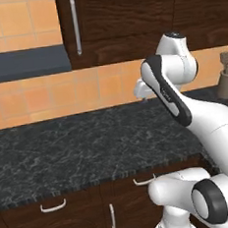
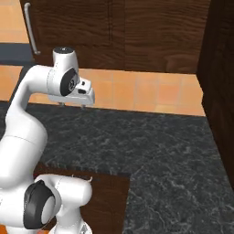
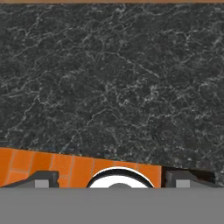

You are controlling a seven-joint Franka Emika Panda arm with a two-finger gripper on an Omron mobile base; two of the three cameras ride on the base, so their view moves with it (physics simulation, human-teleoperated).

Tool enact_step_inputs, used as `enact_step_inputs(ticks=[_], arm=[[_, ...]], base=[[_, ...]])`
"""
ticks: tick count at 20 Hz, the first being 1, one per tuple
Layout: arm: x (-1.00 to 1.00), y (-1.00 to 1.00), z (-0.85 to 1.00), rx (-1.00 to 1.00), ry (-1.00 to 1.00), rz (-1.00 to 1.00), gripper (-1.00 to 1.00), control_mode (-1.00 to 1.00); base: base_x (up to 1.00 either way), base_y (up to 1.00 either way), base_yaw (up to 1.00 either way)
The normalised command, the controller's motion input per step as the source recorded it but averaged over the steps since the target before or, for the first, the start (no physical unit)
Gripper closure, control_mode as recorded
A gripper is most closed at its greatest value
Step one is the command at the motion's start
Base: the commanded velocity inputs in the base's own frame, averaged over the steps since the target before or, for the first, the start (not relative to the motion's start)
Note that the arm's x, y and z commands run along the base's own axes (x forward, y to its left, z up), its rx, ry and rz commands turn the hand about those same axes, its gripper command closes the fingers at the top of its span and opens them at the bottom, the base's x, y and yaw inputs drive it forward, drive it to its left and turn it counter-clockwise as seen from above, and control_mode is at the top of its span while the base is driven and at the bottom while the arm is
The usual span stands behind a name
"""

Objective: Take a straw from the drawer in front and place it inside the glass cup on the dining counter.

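Black speckled countertop (image 1: 80,149) | drawer (image 1: 157,181) (handle horizontal) closed | fingers (image 2: 61,104) spread, pointing down

Surface (image 1: 65,150): black speckled stone with pale veining, polished look, smooth.
Wall tiles (image 1: 45,98): orange ceramic, matt, with thin pale grout lines.
Upper cabinets (image 1: 121,16): dark brown wood, visible grain, low sheen.
Long cabinet handle (image 1: 75,23): silver metal, brushed look, smooth.
Drawer (image 1: 56,210): dark brown wood front, same grain as the cabinets.
Drawer handle (image 1: 53,206): small curved silver metal.
Arm (image 1: 205,122): glossy white plastic shell with smooth black joint caps.
Hand (image 2: 72,104): white glossy casing; fingertips (image 3: 41,179) dark grey, matt.
Holder (image 1: 227,83): dull grey-brown, matt; material unclear.
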Motion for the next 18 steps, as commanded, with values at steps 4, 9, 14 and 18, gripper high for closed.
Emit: enact_step_inputs(ticks=[4,9,14,18], arm=[[0.0,0.0,0.0,0.0,0.0,0.0,-1.0,1.0],[0.0,0.0,0.0,0.0,0.0,0.0,-1.0,1.0],[0.0,0.0,0.0,0.0,0.0,0.0,-1.0,1.0],[0.0,0.0,0.0,0.0,0.0,0.0,-1.0,1.0]], base=[[-0.29,0.6,-0.53],[0.0,0.55,-0.71],[-0.33,0.46,-0.71],[-0.67,0.58,-0.62]])
